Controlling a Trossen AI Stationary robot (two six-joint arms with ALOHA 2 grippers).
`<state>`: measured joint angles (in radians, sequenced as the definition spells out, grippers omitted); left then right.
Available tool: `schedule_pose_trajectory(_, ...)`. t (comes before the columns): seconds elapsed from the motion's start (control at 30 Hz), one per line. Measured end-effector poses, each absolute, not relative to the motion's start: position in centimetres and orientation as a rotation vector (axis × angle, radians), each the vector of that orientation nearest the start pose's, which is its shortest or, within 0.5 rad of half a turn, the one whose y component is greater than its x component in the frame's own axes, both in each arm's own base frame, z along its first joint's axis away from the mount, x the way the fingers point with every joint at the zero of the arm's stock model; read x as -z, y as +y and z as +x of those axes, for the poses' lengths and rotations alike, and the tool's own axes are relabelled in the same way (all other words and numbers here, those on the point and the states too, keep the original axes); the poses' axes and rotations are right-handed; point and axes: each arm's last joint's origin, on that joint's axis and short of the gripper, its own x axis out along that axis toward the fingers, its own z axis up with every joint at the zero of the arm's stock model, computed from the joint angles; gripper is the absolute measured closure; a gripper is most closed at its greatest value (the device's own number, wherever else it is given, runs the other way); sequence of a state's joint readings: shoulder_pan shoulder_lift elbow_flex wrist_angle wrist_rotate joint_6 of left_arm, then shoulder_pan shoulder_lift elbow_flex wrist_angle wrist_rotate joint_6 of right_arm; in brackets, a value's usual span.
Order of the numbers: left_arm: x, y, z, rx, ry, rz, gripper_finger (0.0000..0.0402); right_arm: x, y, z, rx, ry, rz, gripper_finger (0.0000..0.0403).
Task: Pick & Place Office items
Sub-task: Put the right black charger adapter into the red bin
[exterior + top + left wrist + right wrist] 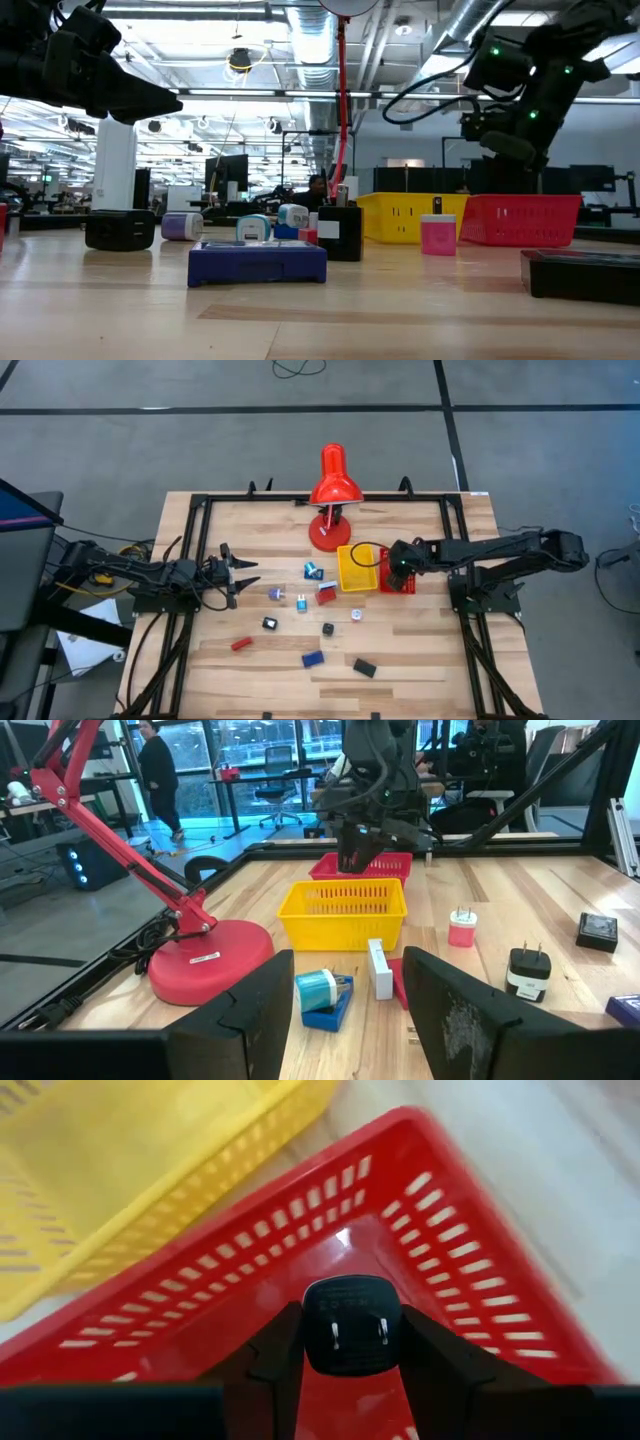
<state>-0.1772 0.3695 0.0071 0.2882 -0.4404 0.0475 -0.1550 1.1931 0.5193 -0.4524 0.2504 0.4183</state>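
Black charger block (351, 1323) sits clamped between right gripper's fingers (272, 1355) above red tray (470, 1240).

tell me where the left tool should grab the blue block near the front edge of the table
Grip the blue block across its two long sides, coming straight down from above: it lies flat and low on the table with open wood around it. The left tool, fingers apart, would probably need to turn to match its slight skew.
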Motion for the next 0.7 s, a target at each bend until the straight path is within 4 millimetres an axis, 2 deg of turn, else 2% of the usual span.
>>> schedule_pose_trajectory(0.17,-16.1,-0.9,11.8,-0.262,0.077,0.069,0.0221,-15.4,-3.5,18.8,0.584,1.036,0.312,0.0269)
schedule_pose_trajectory(0.5,-16.1,-0.9,11.8,-0.261,0.078,0.07,0.0221,-14.5,-3.5,18.2,0.61,1.059,0.336,0.0223)
schedule_pose_trajectory(0.7,-16.1,-0.9,11.8,-0.261,0.079,0.07,0.0221,-15.0,-3.5,18.5,0.603,1.049,0.321,0.0216)
